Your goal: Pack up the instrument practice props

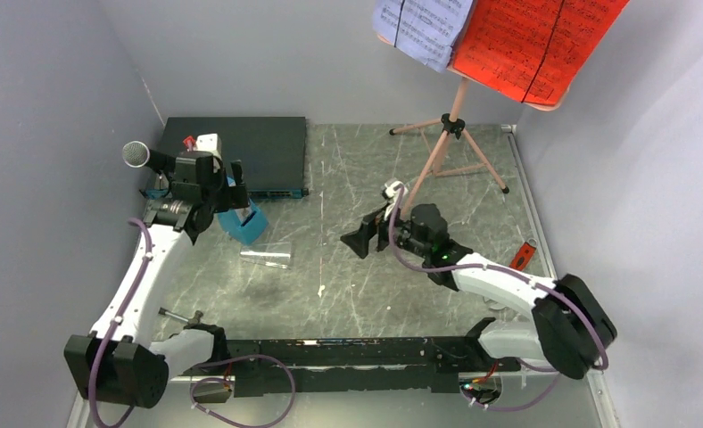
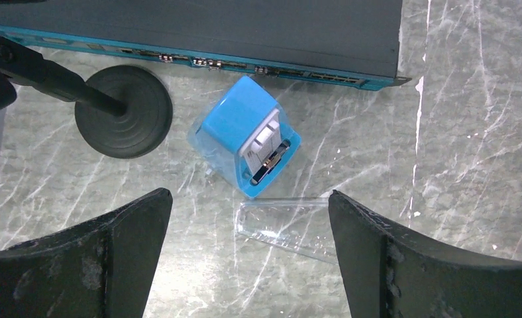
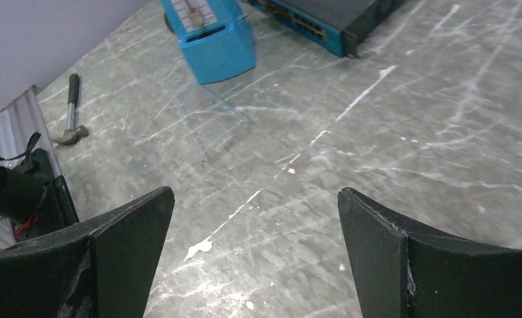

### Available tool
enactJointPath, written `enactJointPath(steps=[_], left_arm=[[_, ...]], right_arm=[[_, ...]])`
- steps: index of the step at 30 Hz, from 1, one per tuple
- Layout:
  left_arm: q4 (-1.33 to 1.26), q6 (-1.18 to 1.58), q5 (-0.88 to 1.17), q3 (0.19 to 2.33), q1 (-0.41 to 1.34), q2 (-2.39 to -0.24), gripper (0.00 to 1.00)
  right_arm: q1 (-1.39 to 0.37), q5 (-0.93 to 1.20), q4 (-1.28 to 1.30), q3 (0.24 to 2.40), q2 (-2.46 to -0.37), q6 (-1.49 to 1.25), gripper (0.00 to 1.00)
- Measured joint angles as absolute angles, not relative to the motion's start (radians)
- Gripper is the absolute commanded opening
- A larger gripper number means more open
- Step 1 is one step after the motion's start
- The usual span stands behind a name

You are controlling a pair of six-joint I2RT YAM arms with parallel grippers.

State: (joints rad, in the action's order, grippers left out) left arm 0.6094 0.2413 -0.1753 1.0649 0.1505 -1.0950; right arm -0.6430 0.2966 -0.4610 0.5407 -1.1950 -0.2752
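At upper left the mic (image 1: 136,153) stands near the metronome (image 1: 243,223), and the left gripper (image 2: 248,194) hangs over it, spread wide and empty. Mid-frame the right gripper (image 3: 255,192) gapes empty too. At upper right the stand (image 1: 455,125) carries the sheets (image 1: 531,45).

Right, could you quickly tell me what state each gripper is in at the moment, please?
Left gripper: open, holding nothing.
Right gripper: open, holding nothing.
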Motion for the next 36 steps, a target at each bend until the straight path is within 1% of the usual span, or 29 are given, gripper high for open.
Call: enactJointPath(steps=[8, 13, 17, 28, 32, 36], left_arm=[[0.609, 0.249, -0.128, 1.131, 0.129, -1.225, 0.94], [0.612, 0.250, -0.068, 1.133, 0.087, -1.288, 0.94], [0.617, 0.249, -0.033, 1.176, 0.066, -1.335, 0.94], [0.617, 0.210, 0.032, 1.193, 0.057, -1.366, 0.66], [0.618, 0.194, 0.073, 1.193, 0.059, -1.366, 0.63], [0.616, 0.171, 0.123, 1.185, 0.077, -1.364, 0.62]], right_arm=[[-0.760, 0.297, -0.529, 0.621, -1.363, -0.235, 1.00], [-0.818, 0.298, -0.540, 0.662, -1.421, -0.194, 1.00], [-0.855, 0.298, -0.538, 0.684, -1.452, -0.162, 1.00], [-0.900, 0.297, -0.520, 0.740, -1.532, -0.100, 1.00], [-0.921, 0.291, -0.506, 0.756, -1.545, -0.079, 1.00], [-0.958, 0.271, -0.492, 0.776, -1.559, -0.051, 1.00]])
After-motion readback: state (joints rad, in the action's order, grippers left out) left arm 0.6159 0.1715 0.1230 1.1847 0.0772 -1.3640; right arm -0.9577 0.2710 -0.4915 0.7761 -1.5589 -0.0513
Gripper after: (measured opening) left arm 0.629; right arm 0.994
